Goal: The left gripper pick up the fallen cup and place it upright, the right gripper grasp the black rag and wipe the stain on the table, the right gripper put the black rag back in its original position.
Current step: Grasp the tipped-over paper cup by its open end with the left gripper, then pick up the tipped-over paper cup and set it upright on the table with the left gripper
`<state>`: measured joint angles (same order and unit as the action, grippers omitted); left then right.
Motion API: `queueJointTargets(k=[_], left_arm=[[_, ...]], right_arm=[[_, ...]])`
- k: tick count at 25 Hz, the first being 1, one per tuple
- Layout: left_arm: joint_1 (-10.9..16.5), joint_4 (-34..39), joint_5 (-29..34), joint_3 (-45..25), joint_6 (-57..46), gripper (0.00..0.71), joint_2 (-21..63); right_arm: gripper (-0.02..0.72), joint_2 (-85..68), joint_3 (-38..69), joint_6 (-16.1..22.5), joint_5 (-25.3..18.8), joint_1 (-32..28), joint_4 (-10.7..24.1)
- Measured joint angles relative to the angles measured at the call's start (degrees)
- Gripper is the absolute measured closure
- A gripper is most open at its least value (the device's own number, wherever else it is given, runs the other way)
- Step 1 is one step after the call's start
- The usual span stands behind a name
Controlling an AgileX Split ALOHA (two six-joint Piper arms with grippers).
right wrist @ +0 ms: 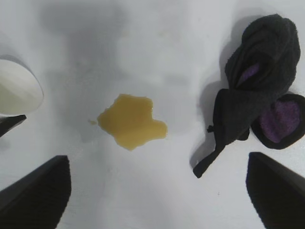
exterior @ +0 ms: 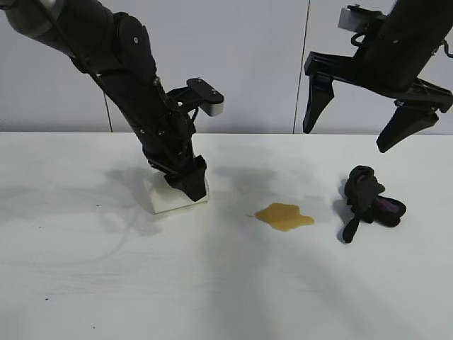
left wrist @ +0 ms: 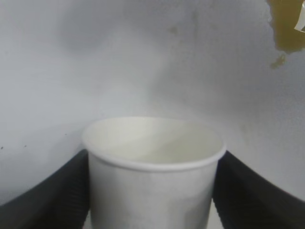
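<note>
The white cup (exterior: 164,198) rests on the table (exterior: 226,290) left of centre, tilted, with its mouth facing the left wrist camera (left wrist: 152,167). My left gripper (exterior: 187,185) is down on it, a finger pressed against each side. The yellow-brown stain (exterior: 283,216) lies to the cup's right, also seen in the right wrist view (right wrist: 131,121). The black rag (exterior: 368,200) with purple patches lies right of the stain (right wrist: 259,95). My right gripper (exterior: 347,140) hangs high above the rag and stain, fingers spread wide and empty (right wrist: 157,160).
A grey panelled wall (exterior: 255,64) stands behind the table's far edge. The cup's rim (right wrist: 16,90) and a left fingertip (right wrist: 9,125) show at the edge of the right wrist view.
</note>
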<state>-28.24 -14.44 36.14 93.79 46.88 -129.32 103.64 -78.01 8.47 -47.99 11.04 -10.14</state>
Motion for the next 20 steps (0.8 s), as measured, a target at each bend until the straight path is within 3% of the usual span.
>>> queueJointTargets(k=[5, 11, 20], left_arm=[[0.0, -6.1, 0.1, 0.0, 4.9, 0.231, 1.0], [1.1, -20.4, 3.0, 0.0, 17.0, 0.232, 2.8], [11.5, -37.7, 18.1, -0.2, 29.2, 0.238, 4.2]], right_arm=[[0.01, 0.0, 0.0, 0.0, -0.1, 0.0, 0.4], [0.01, 0.0, 0.0, 0.0, -0.1, 0.0, 0.5], [0.01, -0.1, -0.8, 0.0, 0.0, 0.0, 1.0]])
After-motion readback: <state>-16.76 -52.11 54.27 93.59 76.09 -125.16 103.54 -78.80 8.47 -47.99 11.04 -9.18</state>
